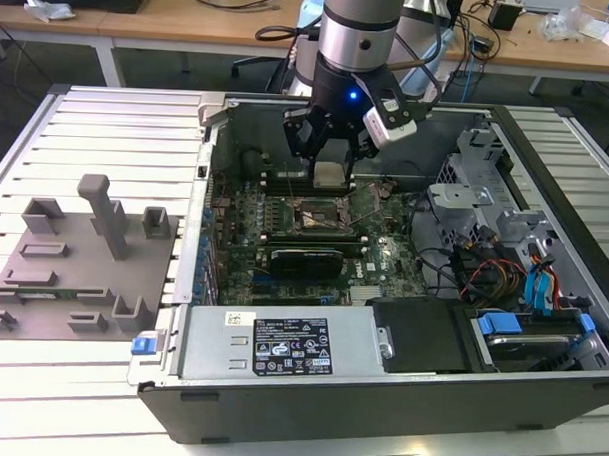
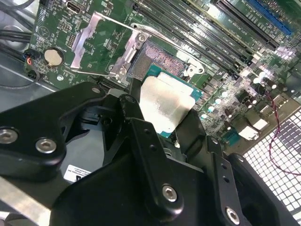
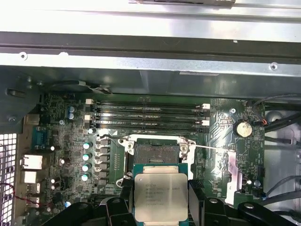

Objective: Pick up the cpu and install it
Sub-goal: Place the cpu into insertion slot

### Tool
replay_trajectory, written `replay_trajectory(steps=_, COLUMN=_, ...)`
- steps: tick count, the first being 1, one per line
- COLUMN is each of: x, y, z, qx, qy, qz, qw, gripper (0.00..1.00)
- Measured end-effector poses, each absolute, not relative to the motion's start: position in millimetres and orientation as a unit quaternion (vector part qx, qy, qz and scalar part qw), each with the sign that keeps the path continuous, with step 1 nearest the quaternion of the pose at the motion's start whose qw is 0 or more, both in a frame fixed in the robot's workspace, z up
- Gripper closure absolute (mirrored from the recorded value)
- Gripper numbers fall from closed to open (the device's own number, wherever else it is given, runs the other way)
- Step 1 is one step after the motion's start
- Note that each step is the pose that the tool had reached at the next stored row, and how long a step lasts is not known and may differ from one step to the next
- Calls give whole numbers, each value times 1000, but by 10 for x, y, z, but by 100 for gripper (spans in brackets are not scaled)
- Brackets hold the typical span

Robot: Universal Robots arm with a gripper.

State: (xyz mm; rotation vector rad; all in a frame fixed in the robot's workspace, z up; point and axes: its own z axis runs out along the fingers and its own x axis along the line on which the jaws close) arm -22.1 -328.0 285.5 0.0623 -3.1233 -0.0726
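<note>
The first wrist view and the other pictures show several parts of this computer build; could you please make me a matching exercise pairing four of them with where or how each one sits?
Things:
1. pale silvery square cpu
2. square dark socket
3. round silver coin cell
4. grey moulded fixture

States:
A. resting on the slatted table, at the exterior view's left
B. gripped by the black claw, off the board
C. empty, with its metal frame swung open
D. seated flat on the green board

Pairs: 1-B, 2-C, 3-D, 4-A.
</note>
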Motion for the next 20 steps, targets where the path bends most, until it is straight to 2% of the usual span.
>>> replay_trajectory(steps=11, x=-221, y=-3277, z=2854, qx=19, qy=-1000, qz=-24, qw=8, gripper=45)
replay_trajectory(steps=20, x=-221, y=-3277, z=2846, qx=-88, qy=-996, qz=-24, qw=6, gripper=45)
